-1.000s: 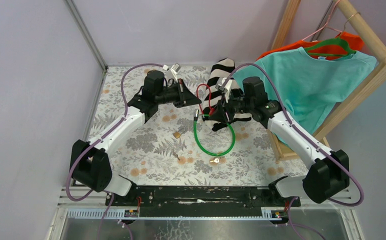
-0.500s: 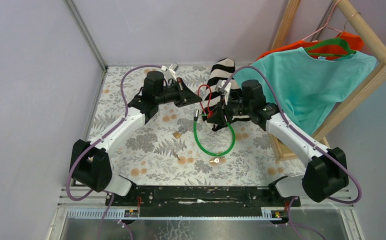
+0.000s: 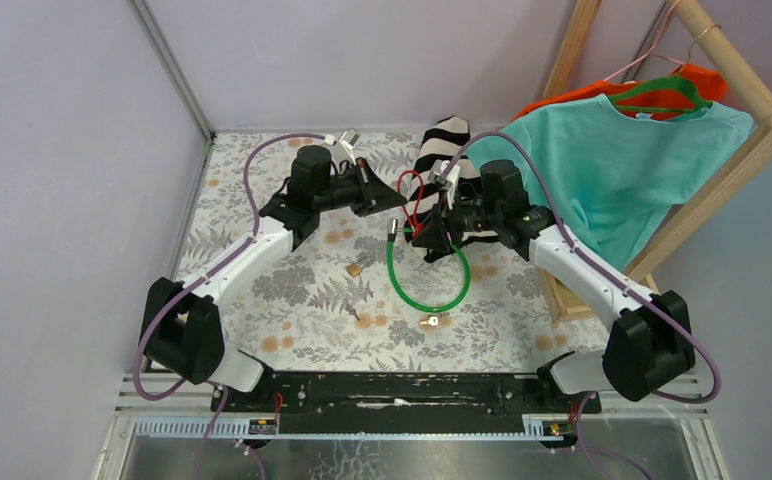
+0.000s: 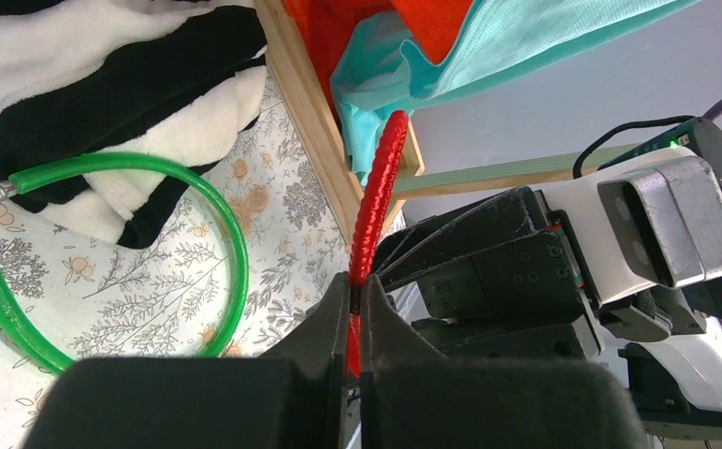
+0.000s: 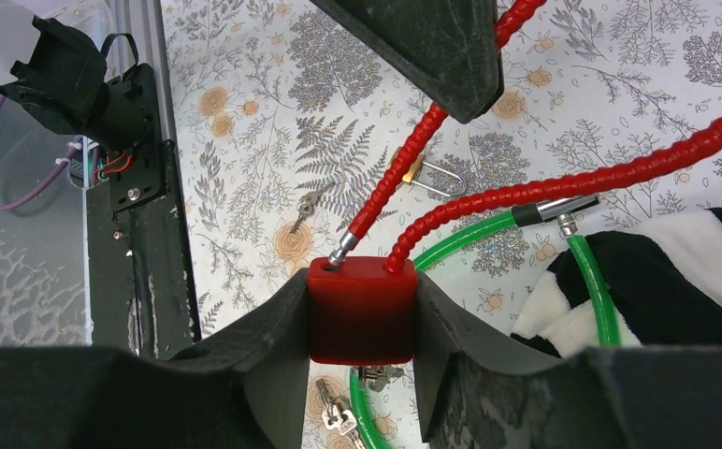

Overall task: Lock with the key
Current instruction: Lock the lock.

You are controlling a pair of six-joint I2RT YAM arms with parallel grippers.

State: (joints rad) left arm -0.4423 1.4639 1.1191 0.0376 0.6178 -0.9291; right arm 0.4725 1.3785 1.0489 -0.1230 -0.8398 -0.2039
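Note:
A red cable lock hangs between my two grippers above the table. My right gripper (image 5: 362, 313) is shut on its red lock body (image 5: 362, 311), seen in the top view (image 3: 420, 226) too. My left gripper (image 4: 357, 304) is shut on the red cable (image 4: 376, 206) a little above its free end. The cable's metal tip (image 5: 343, 251) sits at the mouth of the body's left hole; the other end is fixed in the right hole. A bunch of keys (image 5: 339, 416) lies on the table below the lock body (image 3: 429, 321).
A green cable lock (image 3: 427, 270) lies looped on the floral table beside a zebra plush (image 3: 442, 150). A small brass padlock (image 3: 355, 269) and a single key (image 3: 362, 318) lie to the left. A wooden rack (image 3: 752, 100) with shirts stands at right.
Both grippers have moved only a little. The left one has shifted slightly right with the cable, and the right one has moved left with the lock body.

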